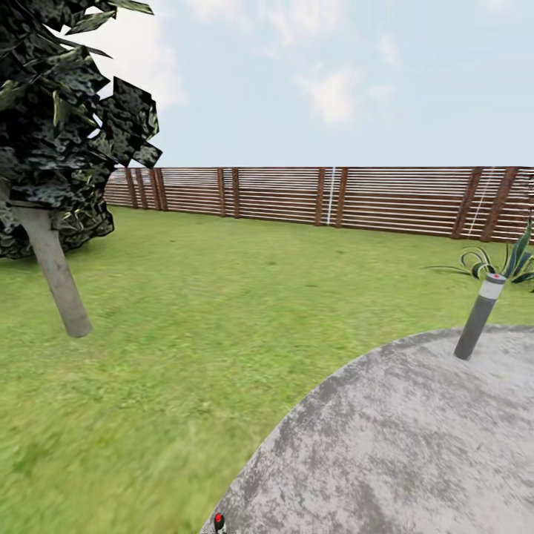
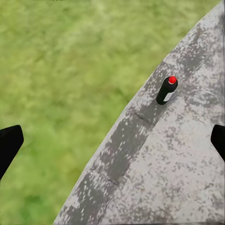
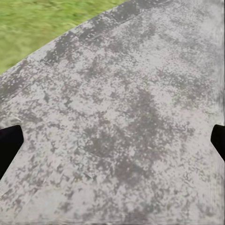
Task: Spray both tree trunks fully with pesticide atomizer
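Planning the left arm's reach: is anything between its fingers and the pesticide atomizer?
No. In the left wrist view, bare stone paving lies between the open left gripper and the upright pesticide atomizer, near the grass.

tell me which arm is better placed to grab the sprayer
Left, probably. The pesticide atomizer stands on the stone paving near the grass edge ahead of the open left gripper. The right gripper, also open, faces bare paving.

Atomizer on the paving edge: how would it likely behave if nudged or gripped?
The atomizer stands upright, narrow and tall, so a sideways nudge would probably tip it. Its round body might then roll across the paving, maybe onto the grass. It looks rigid, likely light.
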`<state>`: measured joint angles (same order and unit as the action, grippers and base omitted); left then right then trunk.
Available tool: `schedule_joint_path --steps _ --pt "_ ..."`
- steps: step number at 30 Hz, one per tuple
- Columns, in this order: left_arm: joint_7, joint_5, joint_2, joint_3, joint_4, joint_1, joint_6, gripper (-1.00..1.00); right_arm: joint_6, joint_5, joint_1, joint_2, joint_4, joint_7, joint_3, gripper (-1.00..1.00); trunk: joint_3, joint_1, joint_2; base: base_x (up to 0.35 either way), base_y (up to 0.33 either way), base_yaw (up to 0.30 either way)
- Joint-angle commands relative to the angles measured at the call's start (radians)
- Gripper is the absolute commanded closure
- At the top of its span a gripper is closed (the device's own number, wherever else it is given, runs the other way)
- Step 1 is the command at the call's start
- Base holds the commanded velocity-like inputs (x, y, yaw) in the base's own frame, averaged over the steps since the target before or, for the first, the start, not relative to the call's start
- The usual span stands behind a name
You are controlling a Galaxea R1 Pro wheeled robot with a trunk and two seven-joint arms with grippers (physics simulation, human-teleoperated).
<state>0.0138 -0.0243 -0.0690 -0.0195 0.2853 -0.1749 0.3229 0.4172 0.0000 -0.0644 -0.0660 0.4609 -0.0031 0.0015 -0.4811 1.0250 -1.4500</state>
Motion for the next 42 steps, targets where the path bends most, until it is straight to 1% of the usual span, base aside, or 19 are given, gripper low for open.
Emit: schedule_joint_path --steps 1,10,38,42 --pt "0.000 0.000 0.000 0.000 0.000 0.000 0.002 -1.00 0.000 0.000 0.000 0.000 0.000 0.000 0.000 -1.00 0.000 0.000 0.000 -0.259 0.167 -0.290" --pt "0.000 0.000 0.000 0.000 0.000 0.000 0.005 -1.00 0.000 0.000 0.000 0.000 0.001 0.000 0.000 -1.00 0.000 0.000 0.000 -0.239 0.159 -0.290" --pt "0.000 0.001 0.000 0.000 0.000 0.000 0.005 -1.00 0.000 0.000 0.000 0.000 0.001 0.000 0.000 -1.00 0.000 0.000 0.000 -0.004 0.003 -0.290" --pt "0.000 0.001 0.000 0.000 0.000 0.000 0.005 -1.00 0.001 0.000 0.000 0.000 0.002 0.000 0.000 -1.00 0.000 0.000 0.000 0.000 0.000 -0.127"
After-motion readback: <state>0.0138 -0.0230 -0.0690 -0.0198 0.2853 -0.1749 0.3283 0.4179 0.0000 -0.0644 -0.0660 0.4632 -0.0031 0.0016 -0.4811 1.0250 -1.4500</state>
